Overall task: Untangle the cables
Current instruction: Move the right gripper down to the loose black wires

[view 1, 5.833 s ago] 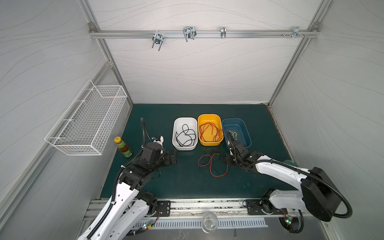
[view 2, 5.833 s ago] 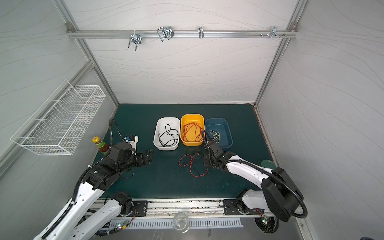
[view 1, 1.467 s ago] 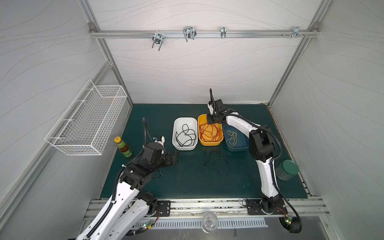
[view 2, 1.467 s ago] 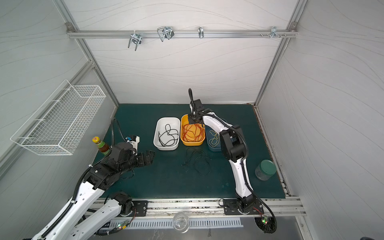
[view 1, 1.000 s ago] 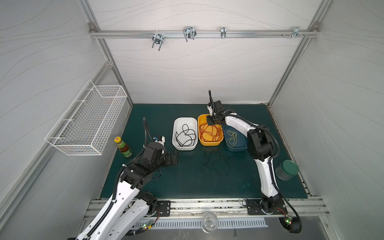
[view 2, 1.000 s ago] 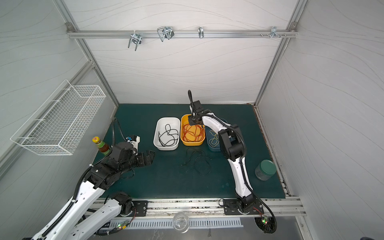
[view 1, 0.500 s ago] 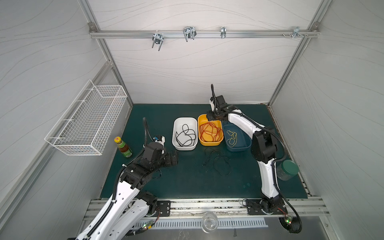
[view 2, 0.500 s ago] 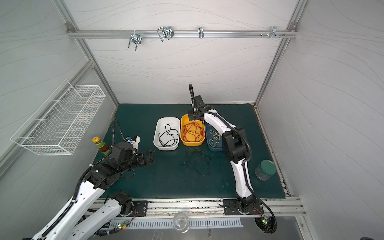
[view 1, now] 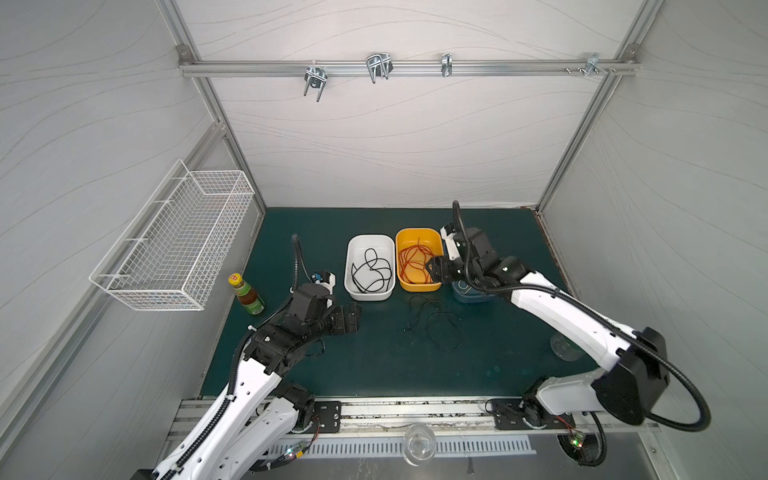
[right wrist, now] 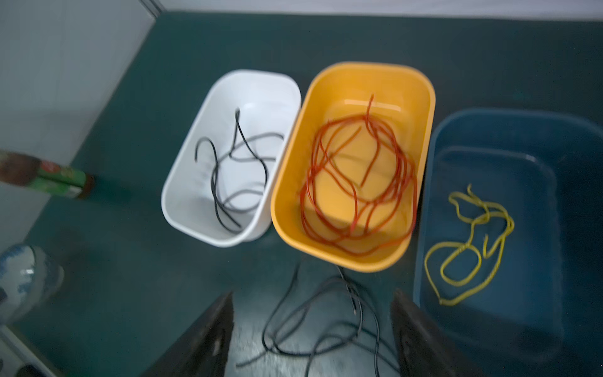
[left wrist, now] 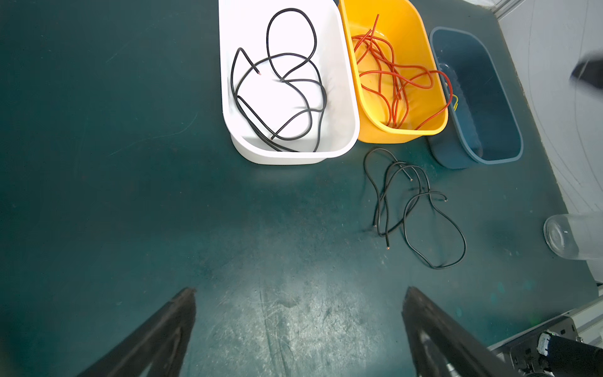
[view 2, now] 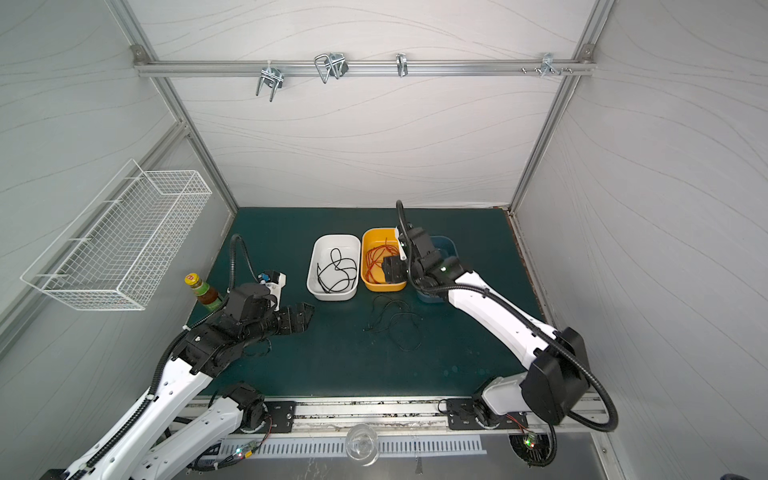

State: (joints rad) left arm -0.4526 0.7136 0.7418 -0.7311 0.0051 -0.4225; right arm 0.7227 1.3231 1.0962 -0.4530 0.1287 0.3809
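Your right pincer [right wrist: 312, 293] hung open, empty; the loose black cables [left wrist: 411, 200] lay on the counter [view 1: 374, 365] close below it, well apart from your open left pincer [left wrist: 300, 290].

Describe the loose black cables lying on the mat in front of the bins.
The black cables are thin, flexible, rubbery-looking wires with bare coppery tips. They lie flat in a loose, overlapping tangle of loops on the dark green mat, just in front of the yellow bin and blue bin, seemingly clear of both. Nothing but the mat touches them.
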